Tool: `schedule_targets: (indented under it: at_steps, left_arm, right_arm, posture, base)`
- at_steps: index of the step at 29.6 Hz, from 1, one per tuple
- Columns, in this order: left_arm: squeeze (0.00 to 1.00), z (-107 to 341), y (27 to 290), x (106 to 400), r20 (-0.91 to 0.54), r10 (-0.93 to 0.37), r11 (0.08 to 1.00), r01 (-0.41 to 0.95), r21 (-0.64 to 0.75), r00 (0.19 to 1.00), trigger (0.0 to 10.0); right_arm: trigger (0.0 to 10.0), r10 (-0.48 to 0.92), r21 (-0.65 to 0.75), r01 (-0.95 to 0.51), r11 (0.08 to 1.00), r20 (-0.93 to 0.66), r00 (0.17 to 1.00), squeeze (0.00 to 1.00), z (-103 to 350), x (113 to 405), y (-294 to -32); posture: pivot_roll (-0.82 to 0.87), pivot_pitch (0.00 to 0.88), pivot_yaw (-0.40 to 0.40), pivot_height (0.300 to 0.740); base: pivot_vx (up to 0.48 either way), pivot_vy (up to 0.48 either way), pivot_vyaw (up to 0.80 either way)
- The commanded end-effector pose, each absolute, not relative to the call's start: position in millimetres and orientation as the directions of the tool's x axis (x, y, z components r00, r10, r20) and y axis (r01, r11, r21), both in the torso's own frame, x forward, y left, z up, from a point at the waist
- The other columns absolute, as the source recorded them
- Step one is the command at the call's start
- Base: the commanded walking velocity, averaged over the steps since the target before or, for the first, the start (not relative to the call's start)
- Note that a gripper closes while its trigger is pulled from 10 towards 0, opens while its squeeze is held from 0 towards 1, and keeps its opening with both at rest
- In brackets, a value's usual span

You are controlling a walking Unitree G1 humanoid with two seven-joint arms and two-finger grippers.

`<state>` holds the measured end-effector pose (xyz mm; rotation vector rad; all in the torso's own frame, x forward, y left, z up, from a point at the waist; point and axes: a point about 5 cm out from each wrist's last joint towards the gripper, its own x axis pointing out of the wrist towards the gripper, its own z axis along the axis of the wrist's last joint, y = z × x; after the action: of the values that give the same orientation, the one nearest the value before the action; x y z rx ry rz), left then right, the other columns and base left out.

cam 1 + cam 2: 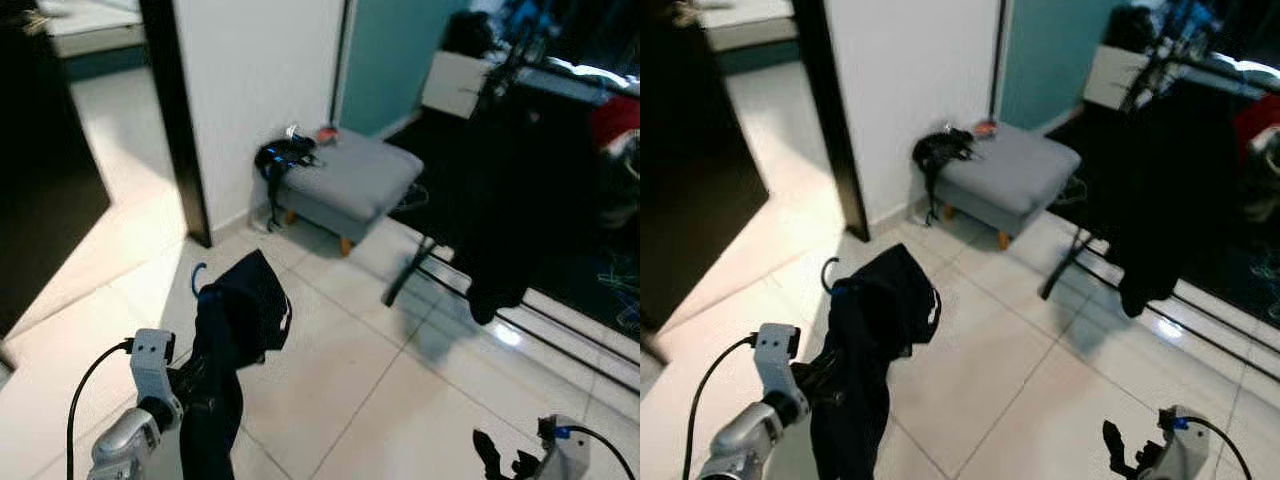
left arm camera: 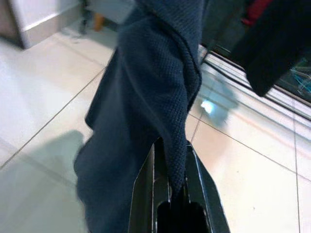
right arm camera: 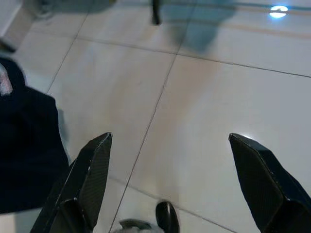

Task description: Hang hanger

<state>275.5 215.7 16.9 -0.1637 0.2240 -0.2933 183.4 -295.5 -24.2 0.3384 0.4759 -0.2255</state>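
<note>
A dark navy knit garment (image 1: 238, 335) hangs on a hanger whose blue hook (image 1: 196, 281) sticks out at its upper left. My left gripper (image 2: 170, 167) is shut on it from the side, and the cloth drapes over the fingers (image 2: 146, 184). It is held up above the tiled floor, in front of my left side. A drying rack (image 1: 412, 268) with a dark garment (image 1: 505, 190) on it stands ahead to the right. My right gripper (image 3: 170, 145) is low at the right, open with nothing between its fingers (image 3: 92, 174).
A grey ottoman (image 1: 355, 178) with a black strapped item (image 1: 285, 156) on it stands against the white wall (image 1: 260, 80). A dark door frame (image 1: 175, 120) and a doorway lie to the left. Pale tiled floor (image 1: 340, 370) stretches between me and the rack.
</note>
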Motion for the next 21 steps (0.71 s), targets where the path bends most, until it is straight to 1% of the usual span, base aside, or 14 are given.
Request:
schedule_targets:
  at_steps: [1,3,4,5,10,16,21]
  left_arm:
    - [0.00,31,210,287,-0.128,-0.342,0.931,0.317,-0.182,0.931,10.0]
    - [0.00,35,209,290,-0.112,-0.354,0.926,0.332,-0.180,0.928,10.0]
    - [0.00,45,206,296,-0.078,-0.394,0.913,0.379,-0.153,0.916,10.0]
    - [0.00,47,205,297,-0.071,-0.404,0.909,0.391,-0.146,0.912,10.0]
    - [0.00,63,198,306,-0.005,-0.443,0.890,0.440,-0.119,0.896,10.0]
    - [0.00,72,193,312,0.020,-0.468,0.878,0.468,-0.100,0.883,10.0]
    - [0.00,83,184,318,0.048,-0.536,0.838,0.538,-0.090,0.843,10.0]
  right_arm:
    - [10.0,-0.158,0.255,0.307,0.917,-0.474,0.866,0.00,-19,187,-302]
    - [10.0,-0.158,0.245,0.304,0.921,-0.478,0.864,0.00,-18,191,-301]
    - [10.0,-0.144,0.220,0.281,0.934,-0.489,0.860,0.00,-19,198,-298]
    - [10.0,-0.140,0.214,0.275,0.937,-0.491,0.860,0.00,-19,200,-297]
    - [10.0,-0.129,0.215,0.266,0.940,-0.495,0.859,0.00,-19,201,-296]
    - [10.0,-0.129,0.213,0.263,0.941,-0.492,0.861,0.00,-18,202,-296]
    - [10.0,-0.129,0.209,0.262,0.942,-0.494,0.860,0.00,-18,202,-297]
  posture:
    - [-0.12,0.080,-0.028,0.740]
    - [-0.11,0.075,-0.036,0.740]
    - [-0.10,0.074,-0.043,0.740]
    - [-0.10,0.074,-0.043,0.740]
    - [-0.10,0.076,-0.048,0.740]
    - [-0.11,0.073,-0.041,0.740]
    - [-0.11,0.067,-0.045,0.740]
  base:
    - [0.360,0.000,-0.80]
    - [0.362,0.000,-0.80]
    - [0.360,0.000,-0.80]
    - [0.360,0.000,-0.80]
    - [0.363,0.000,-0.80]
    - [0.365,0.000,-0.80]
    - [0.364,0.000,-0.80]
